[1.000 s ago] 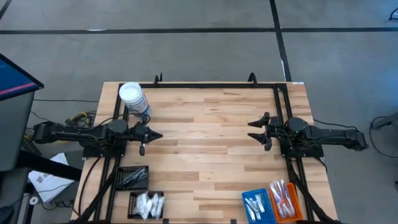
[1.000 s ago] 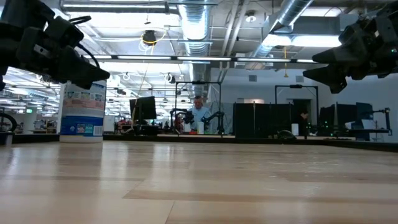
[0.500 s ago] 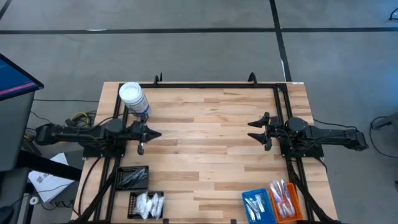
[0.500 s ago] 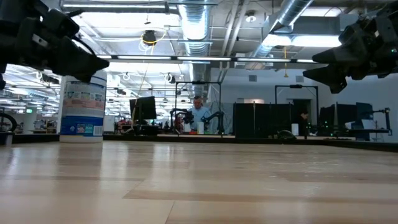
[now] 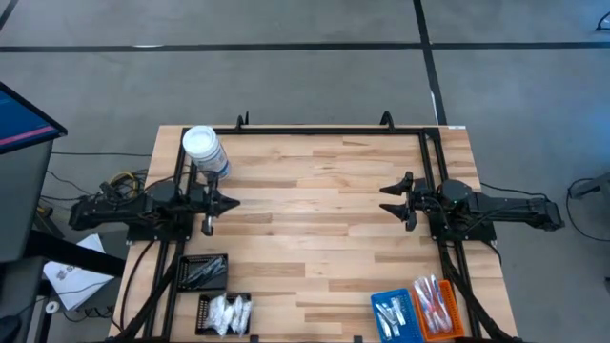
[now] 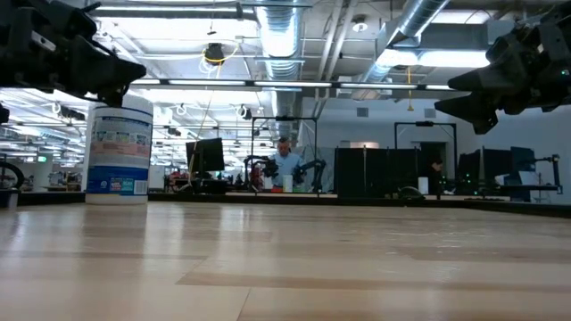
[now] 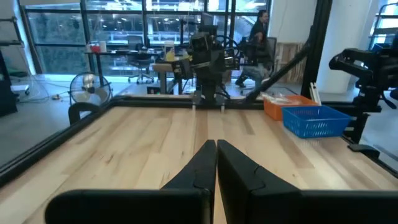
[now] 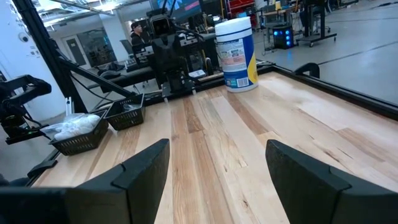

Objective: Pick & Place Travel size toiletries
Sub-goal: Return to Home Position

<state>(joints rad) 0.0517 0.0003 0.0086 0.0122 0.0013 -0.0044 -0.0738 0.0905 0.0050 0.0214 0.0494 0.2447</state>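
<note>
An open robotics lab is indicated: exposed ducts (image 6: pixel 284 36) are seen overhead, and monitors (image 6: pixel 207 154) and a person (image 6: pixel 286 164) beyond the table (image 6: pixel 285 263).

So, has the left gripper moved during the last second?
Yes. In the high view the left gripper has drawn back toward the picture's left, so its tips now lie closer to the jar, which has not shifted.

Pale planked table (image 5: pixel 315 210), white, blue-labelled jar (image 5: pixel 204 151), blue bin (image 7: pixel 314 122), orange bin (image 7: pixel 277 109), black bins (image 5: pixel 204 258), white sachets (image 5: pixel 227 312).
</note>
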